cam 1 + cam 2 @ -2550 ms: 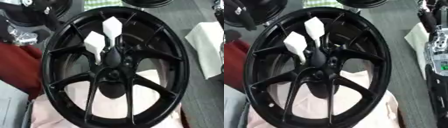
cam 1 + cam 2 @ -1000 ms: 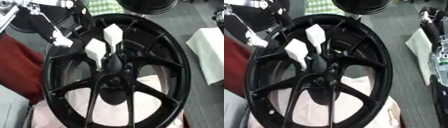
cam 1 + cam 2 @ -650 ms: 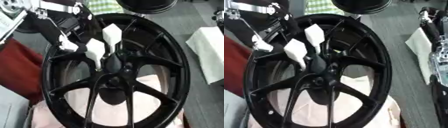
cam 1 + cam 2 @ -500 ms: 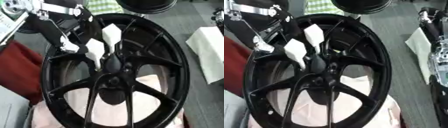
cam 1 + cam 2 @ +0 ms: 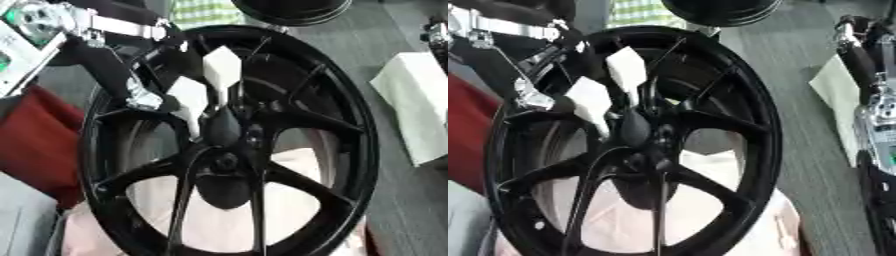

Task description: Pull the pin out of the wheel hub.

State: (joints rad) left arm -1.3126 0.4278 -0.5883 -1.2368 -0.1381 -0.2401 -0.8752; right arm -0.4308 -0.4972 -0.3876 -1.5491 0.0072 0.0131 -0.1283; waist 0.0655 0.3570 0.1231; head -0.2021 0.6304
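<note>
Two pins: white, faceted heads stood side by side in the upper left of the wheel, the nearer pin (image 5: 186, 96) just left of the farther pin (image 5: 222, 67), both seated in the black wheel hub (image 5: 220, 134) and neither drawn out
Left hand: the left hand (image 5: 131, 82) had swung in from the upper left corner over the past second or so, where its fingers already showed before; its silver fingertip (image 5: 144, 101) lay just beside the nearer pin's left face, perhaps touching it
Left hand's state: long fingers reached down along the spoke, stretched rather than curled, with nothing pinched between them as far as the blur allowed
Meaning for the task: the approach looked nearly complete; closing around the nearer pin's head was probably the step still to come, and the pull had not begun
Wheel: the black multi-spoke wheel (image 5: 350, 150) rested tilted on pale padding (image 5: 289, 200), with a red cloth (image 5: 35, 145) at its left
Right hand: the right hand, silver with black fingers, hung at the right edge in the right eye view
Writing: none could be read; no brand or label was legible on the wheel, the pins or the white sheet (image 5: 416, 105) at right
</note>
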